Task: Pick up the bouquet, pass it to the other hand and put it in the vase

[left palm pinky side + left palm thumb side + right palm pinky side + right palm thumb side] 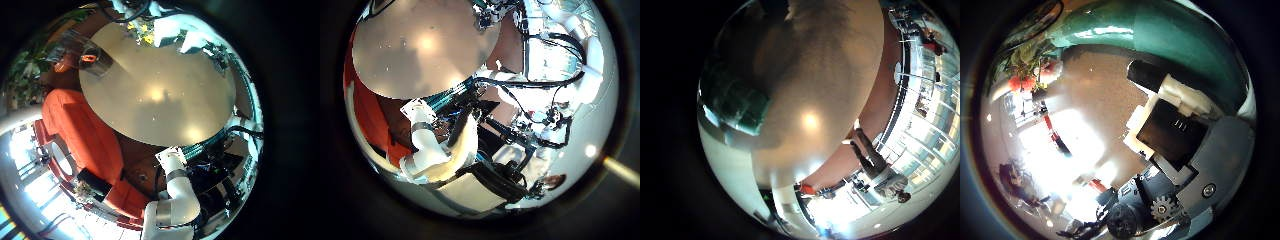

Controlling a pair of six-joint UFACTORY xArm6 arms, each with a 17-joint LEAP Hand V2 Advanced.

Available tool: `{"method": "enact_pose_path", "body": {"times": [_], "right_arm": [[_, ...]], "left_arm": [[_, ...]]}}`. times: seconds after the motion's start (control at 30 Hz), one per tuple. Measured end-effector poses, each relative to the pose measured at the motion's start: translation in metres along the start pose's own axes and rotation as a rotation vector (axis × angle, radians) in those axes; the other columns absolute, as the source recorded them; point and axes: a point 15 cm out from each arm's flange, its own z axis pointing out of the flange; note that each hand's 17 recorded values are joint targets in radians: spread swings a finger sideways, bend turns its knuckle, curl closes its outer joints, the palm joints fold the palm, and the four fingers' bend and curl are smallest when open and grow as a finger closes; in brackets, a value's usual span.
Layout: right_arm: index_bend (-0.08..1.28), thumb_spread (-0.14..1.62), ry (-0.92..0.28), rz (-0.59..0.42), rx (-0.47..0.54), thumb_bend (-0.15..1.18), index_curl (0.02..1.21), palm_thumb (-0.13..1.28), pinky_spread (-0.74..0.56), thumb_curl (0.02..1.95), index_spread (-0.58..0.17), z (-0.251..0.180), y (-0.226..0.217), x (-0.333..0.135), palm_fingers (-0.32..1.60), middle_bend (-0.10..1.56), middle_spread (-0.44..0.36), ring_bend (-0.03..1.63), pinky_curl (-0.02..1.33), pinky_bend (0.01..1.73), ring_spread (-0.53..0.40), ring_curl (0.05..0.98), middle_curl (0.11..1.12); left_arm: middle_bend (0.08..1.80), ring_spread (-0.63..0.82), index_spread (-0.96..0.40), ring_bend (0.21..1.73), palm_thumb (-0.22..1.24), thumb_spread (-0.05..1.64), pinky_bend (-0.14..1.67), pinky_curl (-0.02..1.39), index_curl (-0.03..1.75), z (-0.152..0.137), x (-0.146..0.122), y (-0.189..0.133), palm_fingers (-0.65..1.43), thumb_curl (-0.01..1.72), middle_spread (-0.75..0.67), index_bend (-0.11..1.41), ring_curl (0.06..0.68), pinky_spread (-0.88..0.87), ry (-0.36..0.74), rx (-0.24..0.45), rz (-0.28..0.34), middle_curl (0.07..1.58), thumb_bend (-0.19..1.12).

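In the right thumb side palm view the bouquet (1030, 60) shows flowers at one end, and its wide wrapped part (1150, 40) fills the space right by the palm. My right hand's fingers (1175, 120) curl against that wrap. In the right little finger side palm view a dark part of the bouquet (735, 105) lies close to the palm, over the round table (815, 60). In the left little finger side palm view the right hand with the bouquet (150, 30) is at the table's far edge. My left hand (175, 195) hangs relaxed off the table's edge, holding nothing. A small vessel, perhaps the vase (90, 58), stands on the table.
A sofa (80, 130) curves round the round table (160, 95). The left thumb side palm view shows a white robot arm, cables and the round table.
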Motion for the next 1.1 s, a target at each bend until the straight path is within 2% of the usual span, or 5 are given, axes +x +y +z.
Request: {"method": "enact_pose_path", "body": {"times": [0.17, 0.33, 0.77, 0.9, 1.1], "right_arm": [[0.93, 0.86, 0.011, 0.010, 0.098, 0.09, 0.88, 1.08, -0.29, 0.62, -0.388, -0.030, -0.009, 0.001, 1.22, 1.15, -0.221, 1.33, 0.39, 1.40, -0.238, 0.556, 0.79], [1.05, 0.85, 0.033, 0.001, 0.260, 0.12, 0.94, 1.16, -0.23, 0.71, -0.347, -0.083, -0.011, 0.002, 1.16, 1.25, -0.197, 1.40, 0.45, 1.47, -0.223, 0.611, 0.84], [1.15, 0.82, 0.064, -0.056, 0.550, 0.12, 0.96, 1.16, -0.17, 0.89, -0.273, -0.219, 0.068, 0.004, 1.12, 1.33, -0.157, 1.46, 0.55, 1.47, -0.200, 0.675, 0.86], [1.16, 0.82, -0.029, -0.039, 0.644, 0.11, 0.95, 1.14, -0.17, 0.94, -0.260, -0.248, 0.089, 0.005, 1.12, 1.34, -0.151, 1.46, 0.58, 1.46, -0.198, 0.684, 0.86], [1.17, 0.81, -0.300, 0.012, 0.774, 0.10, 0.94, 1.13, -0.17, 1.00, -0.244, -0.279, 0.109, 0.014, 1.12, 1.35, -0.145, 1.47, 0.61, 1.43, -0.195, 0.693, 0.85]], "left_arm": [[0.18, 0.45, -0.02, 0.57, 0.29, 1.19, 0.29, 0.35, 0.38, 0.001, 0.000, -0.001, 0.18, 0.31, 0.32, 0.18, 0.194, 0.45, 0.001, -0.005, 0.002, 0.29, -0.02], [0.18, 0.45, -0.02, 0.57, 0.29, 1.19, 0.29, 0.35, 0.38, -0.002, -0.001, -0.004, 0.18, 0.31, 0.32, 0.18, 0.194, 0.45, -0.001, 0.002, 0.006, 0.29, -0.02], [0.18, 0.45, -0.02, 0.57, 0.29, 1.19, 0.29, 0.35, 0.38, -0.019, -0.002, -0.013, 0.19, 0.31, 0.31, 0.19, 0.193, 0.45, -0.004, 0.051, 0.009, 0.29, -0.02], [0.19, 0.42, -0.04, 0.57, 0.29, 1.19, 0.27, 0.34, 0.39, -0.032, 0.006, -0.023, 0.26, 0.31, 0.28, 0.21, 0.188, 0.43, 0.018, 0.118, 0.029, 0.30, -0.02], [0.20, 0.33, -0.07, 0.58, 0.32, 1.19, 0.23, 0.33, 0.41, -0.063, 0.029, -0.040, 0.36, 0.32, 0.21, 0.21, 0.185, 0.36, 0.142, 0.272, 0.048, 0.32, -0.01]]}}
